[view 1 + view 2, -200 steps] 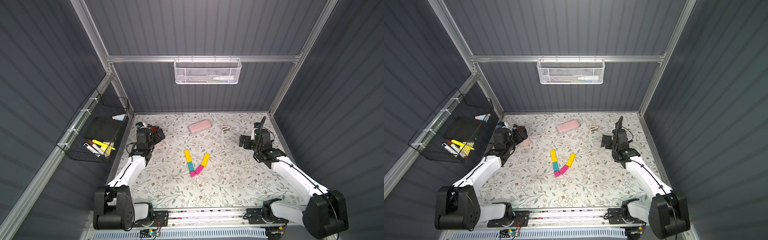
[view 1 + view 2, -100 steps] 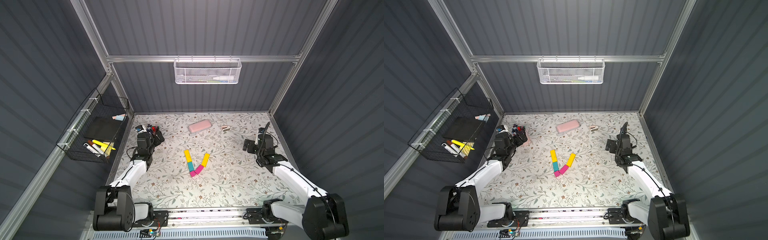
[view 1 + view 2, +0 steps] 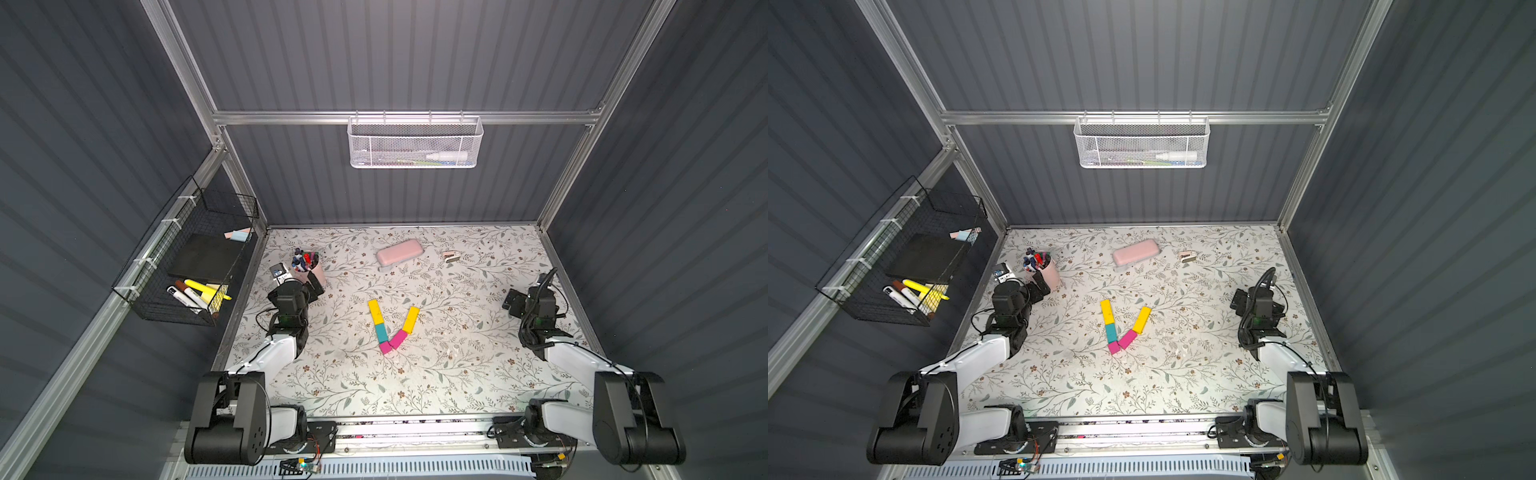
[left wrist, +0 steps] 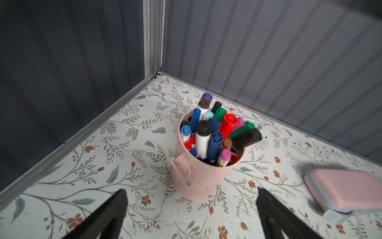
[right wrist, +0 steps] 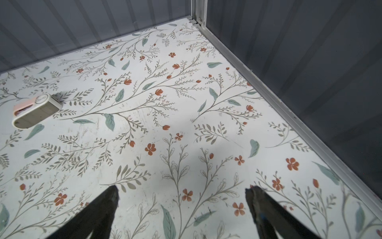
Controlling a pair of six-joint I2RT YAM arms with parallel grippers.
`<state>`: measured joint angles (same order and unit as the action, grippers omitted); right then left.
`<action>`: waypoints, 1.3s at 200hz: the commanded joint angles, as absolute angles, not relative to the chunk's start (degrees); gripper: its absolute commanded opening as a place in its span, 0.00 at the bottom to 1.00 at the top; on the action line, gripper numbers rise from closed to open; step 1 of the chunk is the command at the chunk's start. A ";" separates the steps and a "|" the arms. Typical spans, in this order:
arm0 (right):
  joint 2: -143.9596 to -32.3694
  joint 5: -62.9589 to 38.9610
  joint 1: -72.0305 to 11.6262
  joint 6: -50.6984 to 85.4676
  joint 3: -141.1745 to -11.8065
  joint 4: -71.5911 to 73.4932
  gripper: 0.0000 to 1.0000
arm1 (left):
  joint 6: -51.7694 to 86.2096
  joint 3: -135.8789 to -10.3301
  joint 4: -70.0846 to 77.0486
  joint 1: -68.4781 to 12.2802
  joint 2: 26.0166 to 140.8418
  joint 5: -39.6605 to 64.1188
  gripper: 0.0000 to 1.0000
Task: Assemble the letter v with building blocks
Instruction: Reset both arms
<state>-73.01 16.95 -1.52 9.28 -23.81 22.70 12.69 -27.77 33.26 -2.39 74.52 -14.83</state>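
Note:
The building blocks lie in the middle of the floral table in both top views, forming the letter v (image 3: 390, 332) (image 3: 1121, 332). One arm is a yellow block (image 3: 377, 312) then a teal block (image 3: 381, 332). A short magenta block (image 3: 385, 348) sits at the tip. The other arm is a magenta block (image 3: 399, 338) then a yellow block (image 3: 411, 320). My left gripper (image 3: 315, 286) (image 4: 191, 190) stands open at the left side, in front of a pink cup. My right gripper (image 3: 512, 301) (image 5: 183, 189) stands open over bare table at the right side. Both are empty and far from the blocks.
A pink cup (image 3: 308, 268) (image 4: 198, 171) full of markers stands just beyond my left fingers. A pale pink case (image 3: 399, 251) and a small white-and-pink gadget (image 3: 451, 256) (image 5: 35, 111) lie at the back. A black wire basket (image 3: 187, 266) hangs on the left wall and a white mesh basket (image 3: 415, 143) on the back wall.
Both arms have drawn back toward the front and sunk lower at their own sides. The blocks have not moved. Both grippers stayed open.

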 commanded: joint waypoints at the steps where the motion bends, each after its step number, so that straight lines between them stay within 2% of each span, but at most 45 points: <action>1: -76.19 12.98 -1.14 5.51 -24.04 34.39 0.99 | 8.49 -25.64 39.98 -3.42 77.14 -17.60 0.99; 17: -80.41 12.03 -0.85 4.88 -22.71 41.06 0.99 | 6.13 -24.12 43.01 -5.42 78.92 -20.19 1.00; 42: -90.83 2.58 -0.70 -1.28 -20.74 58.72 0.99 | 1.32 -22.06 48.46 -8.09 81.00 -22.63 0.99; 66: -84.81 -0.03 -0.66 -0.14 -24.71 40.44 0.99 | 0.44 -21.12 51.47 -8.86 83.30 -22.27 0.99; 88: -87.62 0.33 -0.53 -0.86 -23.84 47.18 0.99 | -0.47 -20.68 56.24 -9.10 86.91 -22.95 0.99; 111: -85.80 0.83 -0.48 0.22 -25.26 41.05 0.99 | -0.71 -19.70 62.93 -9.14 90.29 -20.99 0.99; 141: -86.07 0.87 -0.33 0.25 -25.29 41.48 0.99 | -0.23 -19.51 71.89 -8.61 98.29 -22.39 1.00; 176: -86.01 0.70 -0.18 0.37 -25.31 41.48 0.99 | 0.88 -22.64 63.47 -6.96 97.33 -18.09 1.00; 260: -86.09 0.70 -0.18 0.35 -25.31 41.53 0.99 | 1.91 -22.85 63.28 -5.88 97.38 -17.75 1.00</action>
<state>-86.61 1.26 -0.36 1.06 -24.27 41.54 1.02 -21.87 64.07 -6.24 97.78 -18.39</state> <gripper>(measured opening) 0.989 0.994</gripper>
